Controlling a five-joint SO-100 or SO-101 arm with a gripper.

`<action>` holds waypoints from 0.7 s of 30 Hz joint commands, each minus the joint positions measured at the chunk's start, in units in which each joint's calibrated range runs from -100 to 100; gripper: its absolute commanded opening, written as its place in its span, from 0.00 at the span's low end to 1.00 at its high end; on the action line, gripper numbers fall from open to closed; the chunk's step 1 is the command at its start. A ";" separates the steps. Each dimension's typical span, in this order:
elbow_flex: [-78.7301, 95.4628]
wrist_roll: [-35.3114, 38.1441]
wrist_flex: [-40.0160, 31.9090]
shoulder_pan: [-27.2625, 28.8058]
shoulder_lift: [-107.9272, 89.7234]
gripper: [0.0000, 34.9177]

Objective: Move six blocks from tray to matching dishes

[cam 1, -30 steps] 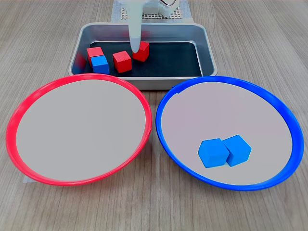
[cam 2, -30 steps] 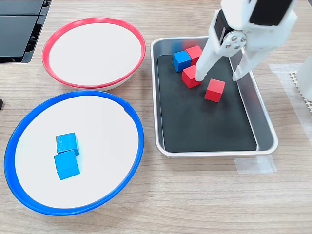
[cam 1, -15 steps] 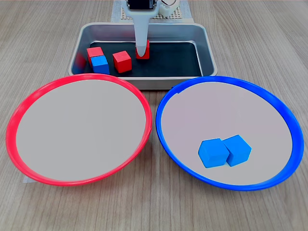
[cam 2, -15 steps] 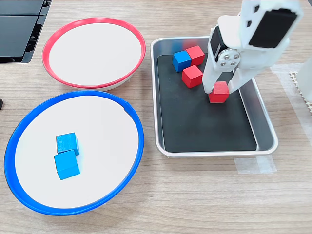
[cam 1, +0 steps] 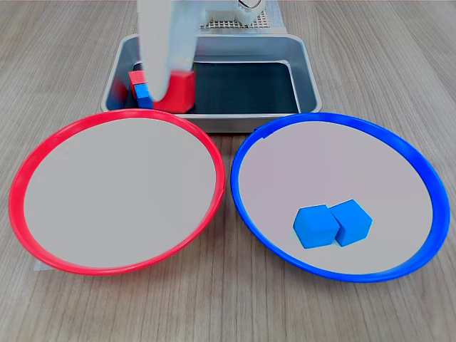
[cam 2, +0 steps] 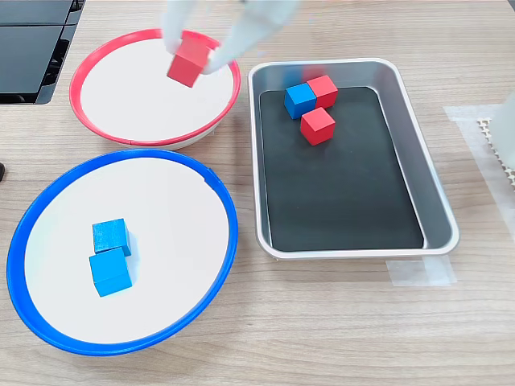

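The tool (cam 2: pixel 197 58) is clamped on one red block (cam 2: pixel 190 63), its two blurred white fingers (cam 2: pixel 179 18) flanking the cube on either side. In the second exterior view the held block hangs over the red-rimmed dish (cam 2: pixel 100 133), toward that dish's 2 o'clock edge; whether it touches the dish floor cannot be told. In the first exterior view the same red block (cam 1: pixel 179 91) appears at the dish's 12 o'clock rim, in front of the tray (cam 1: pixel 306 71), with the blurred arm (cam 1: pixel 162 43) covering part of the tray left of its middle.

The tray (cam 2: pixel 438 211) sits on the wooden desk (cam 2: pixel 322 322) at 3 o'clock of the red-rimmed dish in the second exterior view. Three blocks lie on its dark bottom near its 11 o'clock corner: a blue block (cam 2: pixel 299 100) touching a red block (cam 2: pixel 323 90), and another red block (cam 2: pixel 318 125) just beside them toward 6 o'clock.

The blue-rimmed dish (cam 2: pixel 217 265) lies at 6 o'clock of the red-rimmed dish in the second exterior view. It carries two blue blocks (cam 2: pixel 110 256) touching each other, set toward its 9 o'clock side. In the first exterior view this pair (cam 1: pixel 332 225) lies toward the 6 o'clock part of the blue-rimmed dish (cam 1: pixel 420 178).
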 commanded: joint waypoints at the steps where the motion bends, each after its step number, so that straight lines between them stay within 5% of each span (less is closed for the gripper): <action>1: -8.60 -0.20 -3.62 2.13 9.00 0.36; 3: -8.33 1.17 -5.27 2.89 11.30 0.63; 5: -6.32 2.98 -5.02 3.36 10.54 0.51; 8: 4.05 8.01 -0.98 3.64 0.64 0.05; 11: 13.98 14.85 4.14 4.30 -8.14 0.03; 16: 35.64 28.77 5.21 9.66 -22.22 0.05; 21: 47.84 32.48 -1.31 11.83 -28.27 0.33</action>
